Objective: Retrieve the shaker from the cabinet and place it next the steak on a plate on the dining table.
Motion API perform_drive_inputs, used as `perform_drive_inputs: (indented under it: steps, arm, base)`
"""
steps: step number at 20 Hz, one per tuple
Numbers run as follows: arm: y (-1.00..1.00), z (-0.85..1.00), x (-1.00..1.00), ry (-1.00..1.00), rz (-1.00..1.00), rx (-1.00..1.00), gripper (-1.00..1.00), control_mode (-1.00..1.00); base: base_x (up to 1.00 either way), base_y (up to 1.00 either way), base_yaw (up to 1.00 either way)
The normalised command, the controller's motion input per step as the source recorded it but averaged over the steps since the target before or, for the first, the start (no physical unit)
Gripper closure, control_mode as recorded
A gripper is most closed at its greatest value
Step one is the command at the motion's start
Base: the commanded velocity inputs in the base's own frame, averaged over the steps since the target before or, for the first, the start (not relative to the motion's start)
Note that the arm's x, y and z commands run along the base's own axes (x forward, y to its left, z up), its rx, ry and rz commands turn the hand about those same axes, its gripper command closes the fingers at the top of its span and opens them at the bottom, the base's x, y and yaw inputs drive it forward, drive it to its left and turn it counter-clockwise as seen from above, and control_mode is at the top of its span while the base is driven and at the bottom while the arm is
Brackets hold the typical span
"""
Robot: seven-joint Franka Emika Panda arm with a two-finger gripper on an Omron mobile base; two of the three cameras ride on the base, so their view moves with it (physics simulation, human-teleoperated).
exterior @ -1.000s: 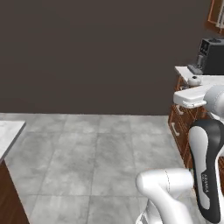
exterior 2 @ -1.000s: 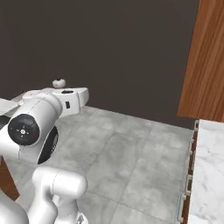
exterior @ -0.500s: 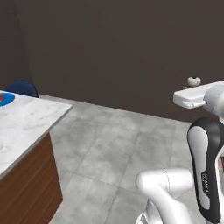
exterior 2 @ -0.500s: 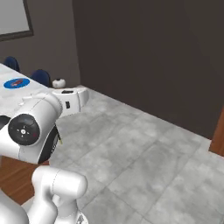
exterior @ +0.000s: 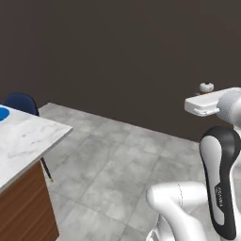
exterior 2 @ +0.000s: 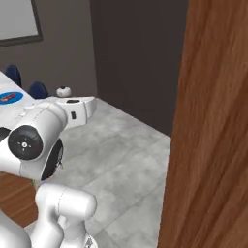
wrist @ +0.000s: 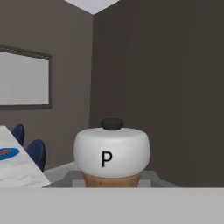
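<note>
The shaker [wrist: 112, 155] sits right in the claw [wrist: 112, 183], its pale "P" cap poking above jaws closed tight on its brown body. It looks light, stiff and smooth, so a low grip on the wood seems safest. The table [wrist: 19, 173] with its plate [wrist: 8, 154] lies ahead, off to the claw's left.

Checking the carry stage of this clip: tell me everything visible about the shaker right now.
The small brown wooden shaker with a pale rounded top stands upright at the bottom centre of the hand view, close to the camera. Its cap is a wide, smooth silvery-white dome marked with a black letter P, topped by a small dark knob. Below the cap a short stretch of tan wooden body shows; the rest is hidden. It sits in the shut end effector, lifted clear of any surface. In the left base view its top pokes up above the white hand.
</note>
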Motion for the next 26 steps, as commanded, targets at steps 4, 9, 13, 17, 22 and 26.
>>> perform_drive_inputs:
  steps: [4, 9, 13, 17, 22, 26]
  arm:
    - [0.0, 0.0, 0.0, 0.0, 0.0, 0.0, 1.0, 1.0]
    - [0.0, 0.0, 0.0, 0.0, 0.0, 0.0, 1.0, 1.0]
    - [0.0, 0.0, 0.0, 0.0, 0.0, 0.0, 1.0, 1.0]
    - [0.0, 0.0, 0.0, 0.0, 0.0, 0.0, 1.0, 1.0]
    - [0.0, 0.0, 0.0, 0.0, 0.0, 0.0, 1.0, 1.0]
    - [0.0, 0.0, 0.0, 0.0, 0.0, 0.0, 1.0, 1.0]
  base:
    - [1.0, -0.38, 0.21]
    - [1.0, -0.26, 0.41]
    - [0.97, -0.26, 0.5]
    - [0.91, -0.32, 0.52]
    - [0.87, -0.33, 0.54]
    - [0.83, -0.26, 0.56]
